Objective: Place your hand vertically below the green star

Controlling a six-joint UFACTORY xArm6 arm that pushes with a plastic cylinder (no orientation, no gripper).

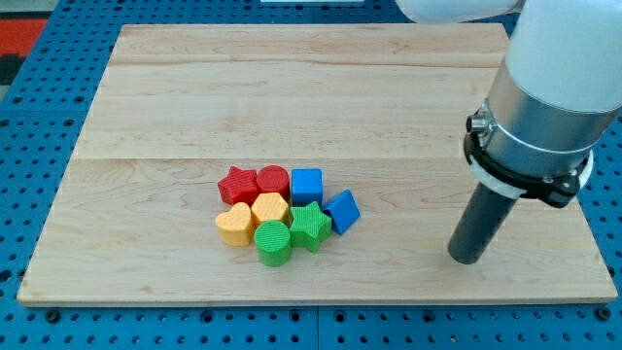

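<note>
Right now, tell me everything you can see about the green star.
The green star is a small, matte, solid-looking block with blunt points, lying flat on the wooden board at the cluster's lower right. It is packed in: the green cylinder to its left, the yellow hexagon-like block up-left, the blue cube above, the tilted blue block to its right. My tip stands far off to the view's right, not touching it.
</note>
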